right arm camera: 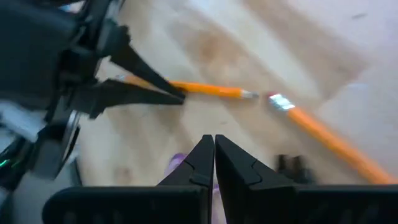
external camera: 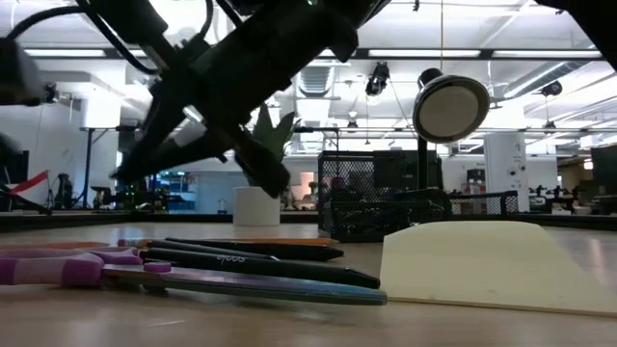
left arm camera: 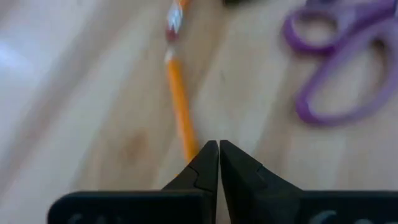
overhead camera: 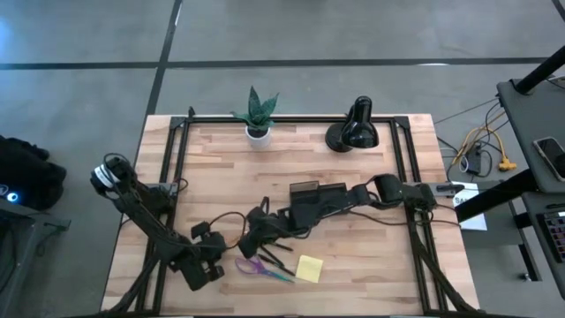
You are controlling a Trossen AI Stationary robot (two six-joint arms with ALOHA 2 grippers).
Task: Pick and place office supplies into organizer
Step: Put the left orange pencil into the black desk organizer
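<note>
My left gripper is near the table's front left, shut and empty above a thin orange pencil; the right wrist view also shows this left gripper. My right gripper hovers shut just beyond it, touching nothing. A second orange pencil lies end to end with the first. Purple-handled scissors, black pens and the yellow sticky pad lie on the wood near the front edge. The dark organizer stands mid-table under the right arm. My left gripper holds nothing; the very tips of the two fingers meet. The pencil lies on the wood beneath the fingers.
A potted plant and a black desk lamp stand at the table's far edge. A black frame runs along the table's sides. Bare wood shows left of the organizer and at the front right.
</note>
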